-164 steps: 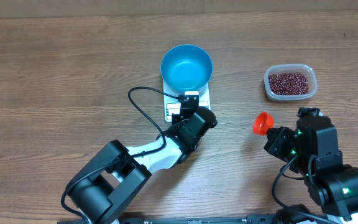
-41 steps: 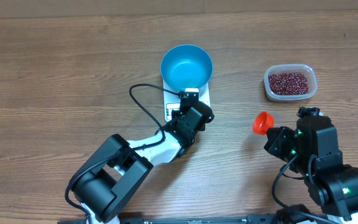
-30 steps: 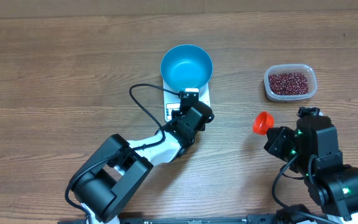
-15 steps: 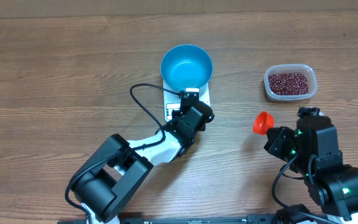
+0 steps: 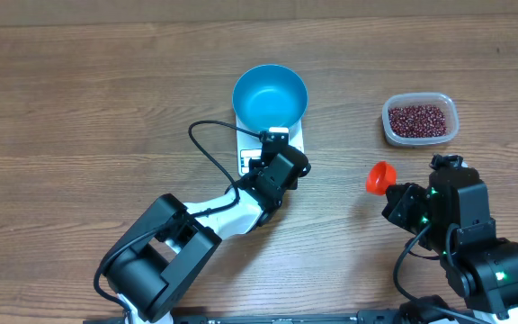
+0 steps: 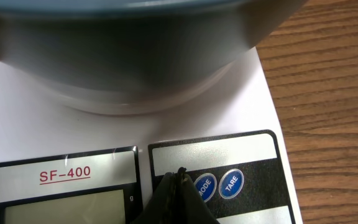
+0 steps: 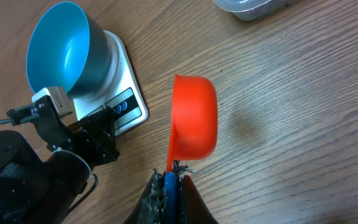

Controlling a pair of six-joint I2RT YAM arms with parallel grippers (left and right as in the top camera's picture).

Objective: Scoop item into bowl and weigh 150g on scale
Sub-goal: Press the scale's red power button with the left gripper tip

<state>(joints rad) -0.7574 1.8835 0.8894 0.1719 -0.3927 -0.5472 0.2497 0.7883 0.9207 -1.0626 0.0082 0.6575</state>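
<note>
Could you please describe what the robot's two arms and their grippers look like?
The left arm has chunky black joints with white links, and a thin black cable loops off beside its wrist. The right arm is mostly black, with small green lights glowing on its housings. The left gripper and right gripper each end in two dark, slim fingers tapering to a point.

The white scale (image 6: pixel 260 93) shows "SF-400" in red above its display window (image 6: pixel 67 211), with a small "g" at the corner. Its left button (image 6: pixel 204 185) reads "MODE", its right button (image 6: pixel 231 183) "TARE".
</note>
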